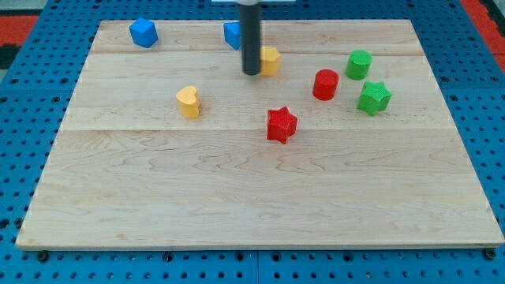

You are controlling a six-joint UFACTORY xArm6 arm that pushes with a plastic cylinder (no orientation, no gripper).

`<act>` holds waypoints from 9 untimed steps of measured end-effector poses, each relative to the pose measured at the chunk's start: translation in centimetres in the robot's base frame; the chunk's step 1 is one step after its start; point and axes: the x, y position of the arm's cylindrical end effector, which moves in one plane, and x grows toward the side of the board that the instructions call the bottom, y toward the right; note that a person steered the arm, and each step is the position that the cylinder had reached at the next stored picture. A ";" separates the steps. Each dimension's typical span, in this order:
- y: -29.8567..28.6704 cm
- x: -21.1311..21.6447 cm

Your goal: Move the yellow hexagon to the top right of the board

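Observation:
The yellow hexagon [270,60] lies on the wooden board [252,189] near the view's top, a little right of centre. My tip [251,73] is at the end of the dark rod, right against the hexagon's left side, partly hiding it. A blue block [232,34] sits just behind the rod, partly hidden by it.
A blue block [144,32] lies at the top left. A yellow heart [188,102] lies left of centre. A red star [281,125] lies at centre. A red cylinder [325,84], a green cylinder [358,64] and a green star [374,98] lie at the right.

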 end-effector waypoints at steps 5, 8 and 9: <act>11.3 -7.8; 24.8 -7.3; 25.7 -7.3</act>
